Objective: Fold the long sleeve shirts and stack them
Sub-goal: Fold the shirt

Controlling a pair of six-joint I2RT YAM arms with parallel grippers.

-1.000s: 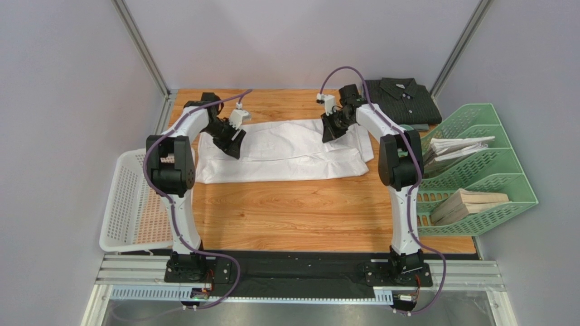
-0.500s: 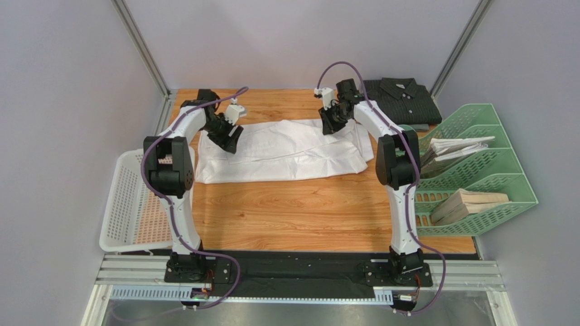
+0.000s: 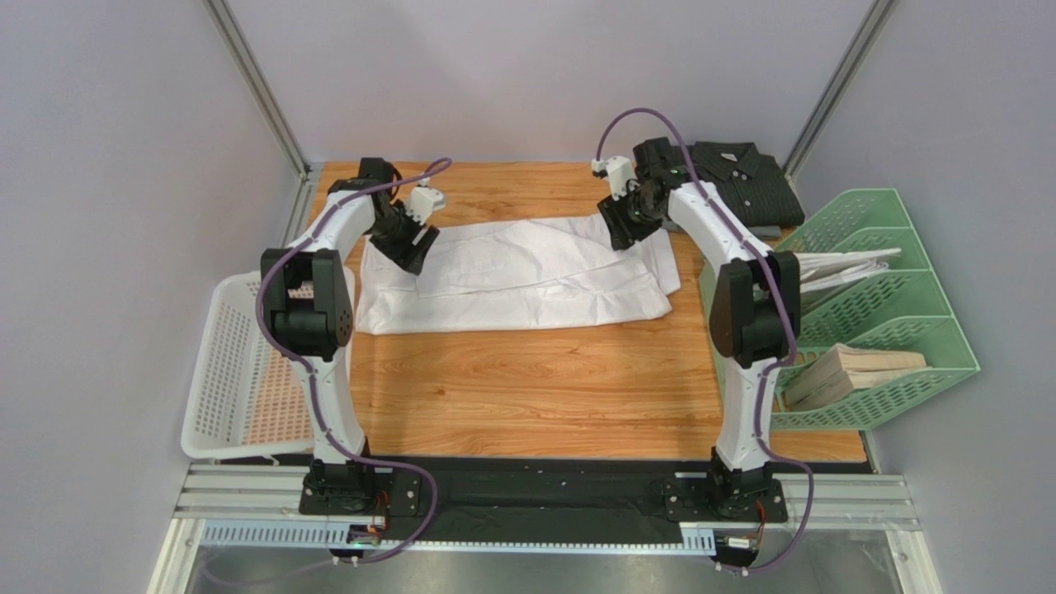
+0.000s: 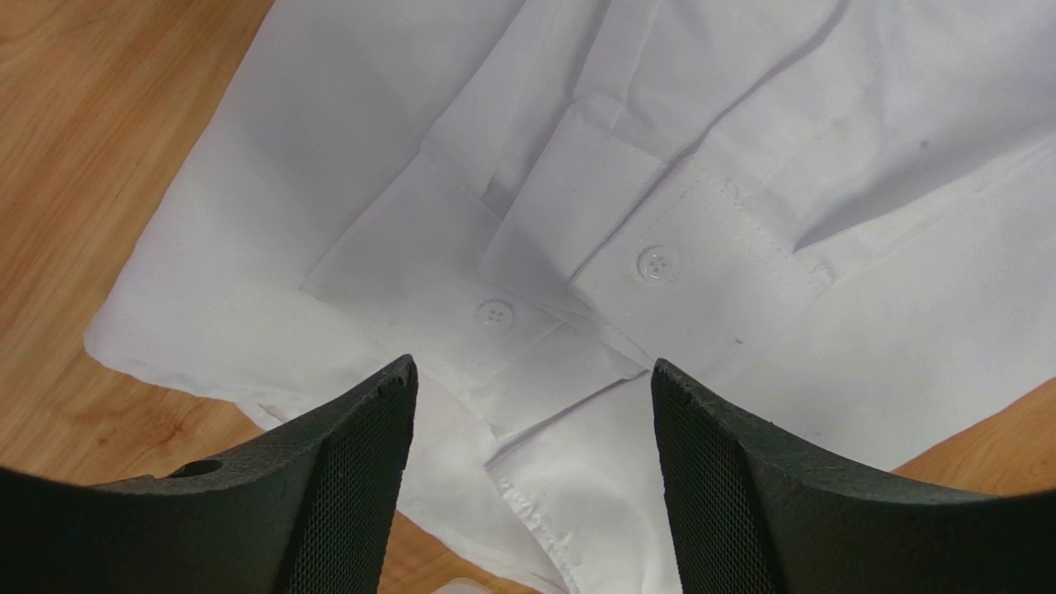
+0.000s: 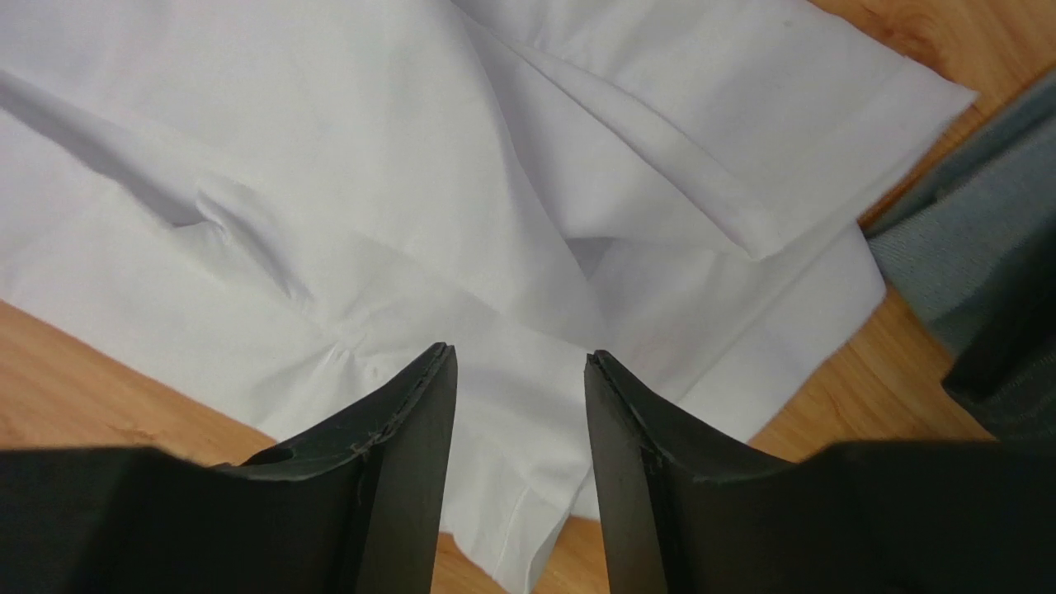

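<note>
The white long sleeve shirt [image 3: 514, 275] lies spread in a long band across the back half of the table. My left gripper [image 3: 415, 251] hovers over its left end, jaws open. In the left wrist view the left gripper [image 4: 533, 371] frames two buttoned cuffs of the white shirt [image 4: 694, 248] with nothing gripped. My right gripper [image 3: 624, 227] is over the shirt's right end, open. In the right wrist view the right gripper [image 5: 521, 357] stands above creased folds of the white shirt [image 5: 372, 186]. The dark striped shirt [image 3: 731, 177] lies folded at the back right corner.
A white mesh basket [image 3: 236, 371] hangs off the table's left edge. Green file trays [image 3: 886, 324] with papers [image 3: 831, 266] and a tan stack [image 3: 855, 369] stand along the right edge. The dark shirt's edge [image 5: 979, 235] lies close beside the right gripper.
The right gripper has opened from shut, letting go of the white shirt's right end, and its arm swung rightward. The left gripper opened slightly wider and shifted back a little.
</note>
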